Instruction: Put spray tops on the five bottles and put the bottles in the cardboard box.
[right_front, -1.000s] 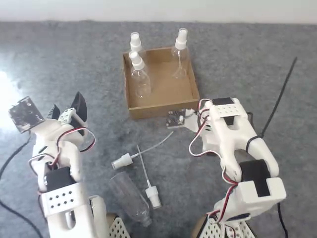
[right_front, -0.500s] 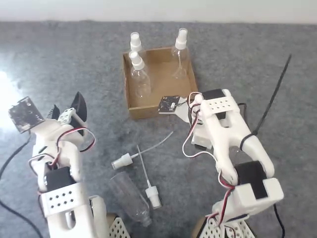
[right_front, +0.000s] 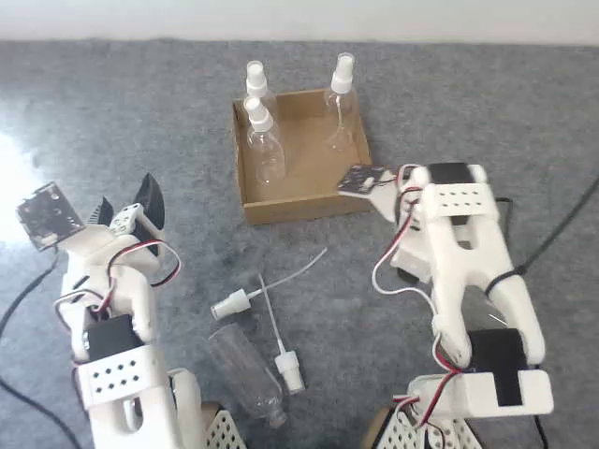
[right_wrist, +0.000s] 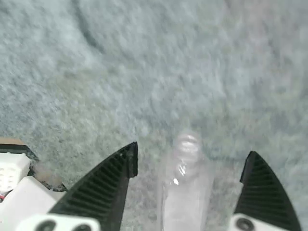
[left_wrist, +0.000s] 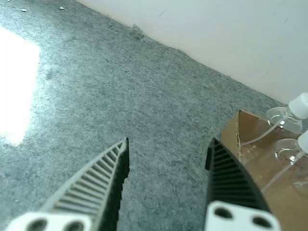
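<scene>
Right pincer [right_wrist: 192, 150] is spread wide with nothing in it, hanging right over a clear plastic bottle [right_wrist: 185, 192] that's lying flat on the grey, fuzzy-looking counter [right_wrist: 144, 57]. The bottle's long axis runs straight out from the pincer, neck at the far end, with one ribbed black jaw on either side (so it'd close across the round body, which looks slick and might roll, I reckon). It looks capless, but it's blurry. Left pincer [left_wrist: 168, 142] is also open and empty, well apart, aimed past the cardboard box [right_front: 304, 208] corner. Loose white spray tops [right_front: 229, 304] with thin tubes lie beside a second bottle [right_front: 245, 369].
</scene>
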`<action>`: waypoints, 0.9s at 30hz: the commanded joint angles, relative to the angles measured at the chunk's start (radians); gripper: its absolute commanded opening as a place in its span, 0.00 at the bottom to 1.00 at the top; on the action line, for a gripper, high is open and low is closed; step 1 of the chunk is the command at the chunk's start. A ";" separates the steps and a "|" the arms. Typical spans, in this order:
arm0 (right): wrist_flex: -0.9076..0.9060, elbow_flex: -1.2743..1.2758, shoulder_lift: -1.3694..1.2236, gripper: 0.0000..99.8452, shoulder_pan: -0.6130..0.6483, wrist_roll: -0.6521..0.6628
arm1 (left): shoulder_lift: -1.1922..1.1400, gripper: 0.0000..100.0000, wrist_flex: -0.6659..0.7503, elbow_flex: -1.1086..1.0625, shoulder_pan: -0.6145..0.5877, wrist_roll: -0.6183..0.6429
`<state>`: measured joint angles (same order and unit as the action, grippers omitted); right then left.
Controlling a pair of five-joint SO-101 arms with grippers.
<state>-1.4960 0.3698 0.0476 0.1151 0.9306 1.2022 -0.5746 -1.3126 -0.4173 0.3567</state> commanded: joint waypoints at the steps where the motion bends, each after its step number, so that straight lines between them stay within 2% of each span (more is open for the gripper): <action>1: -0.025 -0.048 0.065 0.31 -0.097 0.083 | 0.008 0.25 0.023 0.007 0.002 -0.008; 12: -0.008 0.026 0.064 0.31 -0.203 0.272 | 0.005 0.25 0.026 0.007 0.002 -0.009; 22: 0.189 0.210 0.064 0.31 -0.203 0.282 | 0.003 0.25 0.026 0.007 0.002 -0.009; 27: 0.271 0.261 0.064 0.20 -0.206 0.282 | 0.005 0.25 0.026 0.007 0.002 -0.009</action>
<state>-1.2858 0.6199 0.0476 -0.0921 1.1976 1.2022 -0.5746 -1.3126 -0.4173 0.3567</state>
